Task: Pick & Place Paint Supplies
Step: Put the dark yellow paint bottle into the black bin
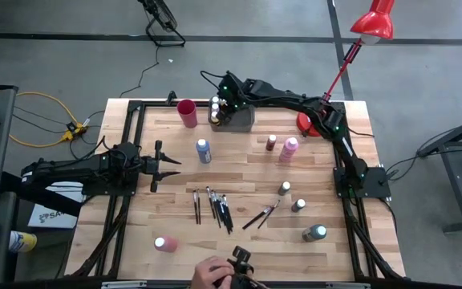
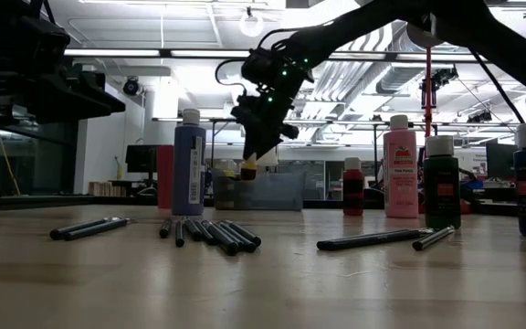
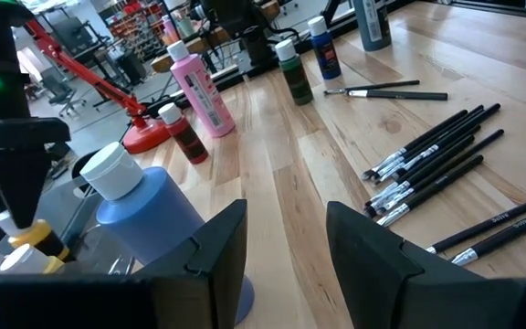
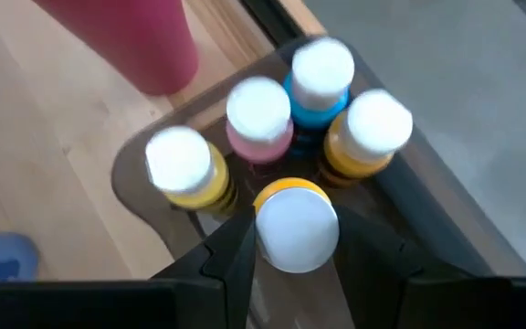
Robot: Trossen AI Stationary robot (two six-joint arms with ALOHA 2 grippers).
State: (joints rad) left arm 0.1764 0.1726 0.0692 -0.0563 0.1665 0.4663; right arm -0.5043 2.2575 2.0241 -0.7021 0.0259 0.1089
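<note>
My right gripper [image 1: 218, 105] reaches over the grey tray [image 1: 241, 120] at the far side, shut on a yellow paint bottle [image 4: 297, 226] with a white cap. Several capped bottles, among them a pink one [image 4: 259, 117] and a blue one [image 4: 321, 75], stand upright in the tray. The red cup [image 1: 187, 112] stands left of the tray. A blue bottle [image 1: 204, 150], a brown one [image 1: 271, 143], a pink one [image 1: 289, 149] and grey-green ones [image 1: 298, 205] stand on the table. Paintbrushes [image 1: 215, 207] lie flat on the table. My left gripper [image 1: 163, 164] waits open at the left. My right gripper pinches the yellow bottle just under its white cap [image 4: 297, 196] between its two fingers [image 4: 231, 251]. The fingers slant down from the table's right. The bottle hangs upright below them [image 2: 249, 169], its lower end at the tray's rim. I cannot tell whether it rests on the tray's floor.
Two more brushes [image 1: 263, 215] lie toward the near right. A pink bottle [image 1: 165, 243] stands near the front left. A person's hand [image 1: 213, 274] shows at the table's near edge. A red lamp base [image 1: 307, 123] stands at the far right.
</note>
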